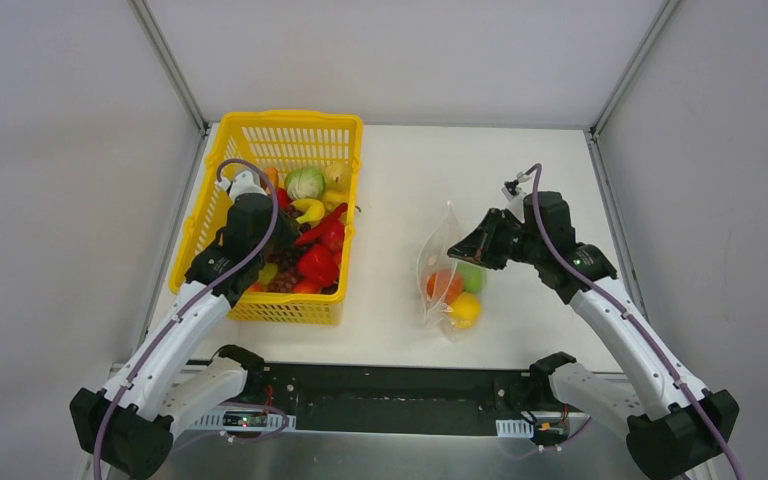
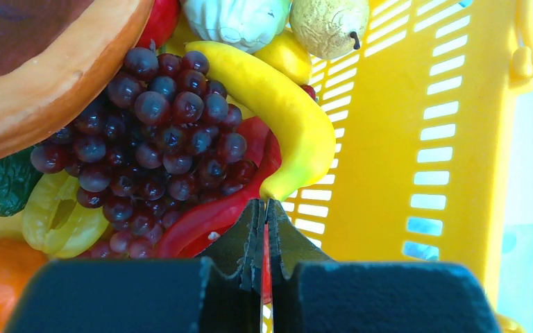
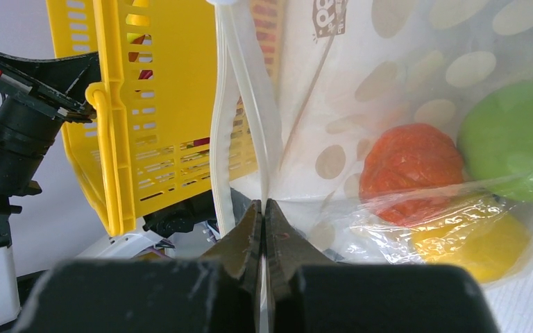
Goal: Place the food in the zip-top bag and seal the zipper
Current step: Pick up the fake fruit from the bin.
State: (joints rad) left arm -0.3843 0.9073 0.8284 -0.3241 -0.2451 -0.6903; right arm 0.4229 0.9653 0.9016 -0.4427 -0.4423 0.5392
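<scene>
The yellow basket [image 1: 280,118] holds the food: purple grapes [image 2: 159,132], a banana [image 2: 284,104] and a red pepper [image 2: 201,222]. My left gripper [image 2: 265,202] is down in the basket [image 2: 458,139], shut, with nothing between its fingers. The zip-top bag [image 1: 450,280] lies right of centre with an orange piece [image 3: 409,170], a green one [image 3: 513,139] and a yellow one [image 3: 486,243] inside. My right gripper [image 3: 264,202] is shut on the bag's mouth edge, holding the zipper [image 3: 257,104] strip up. The mouth stands open.
Grey walls close in the table [image 1: 520,180] at the back and on both sides. The basket stands at the left, its long side toward the bag. The arm bases sit at the near edge.
</scene>
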